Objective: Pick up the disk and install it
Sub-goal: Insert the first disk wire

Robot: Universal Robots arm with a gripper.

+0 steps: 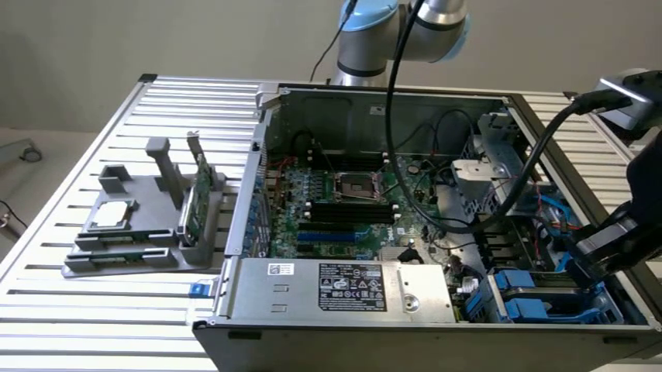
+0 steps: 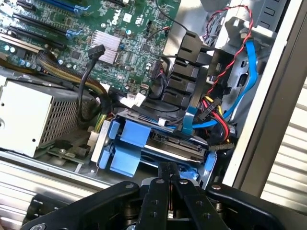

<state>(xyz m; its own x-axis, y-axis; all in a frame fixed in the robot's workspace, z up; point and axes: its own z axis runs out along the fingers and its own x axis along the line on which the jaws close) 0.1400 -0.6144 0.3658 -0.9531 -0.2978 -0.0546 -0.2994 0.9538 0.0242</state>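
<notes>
Installation appears to be in its seating stage: the robot arm's gripper point(image 2: 168, 167), clenched with nothing between its fingers, is hovering over the drive-bay corner of the open computer case point(image 1: 414, 332), at the exterior view's right. The disk point(image 2: 175, 143) is sitting in its blue frame point(image 2: 129, 143) inside that bay, just beyond the fingertips. Seating it fully is likely calling for a straight, gentle push, clear of the cables point(image 2: 218, 112) alongside.

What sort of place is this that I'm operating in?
Most likely a robotics lab or test bench for computer assembly: an opened desktop computer case with its motherboard bared lies on a slatted aluminium table, and a grey fixture beside it holds loose parts.
</notes>
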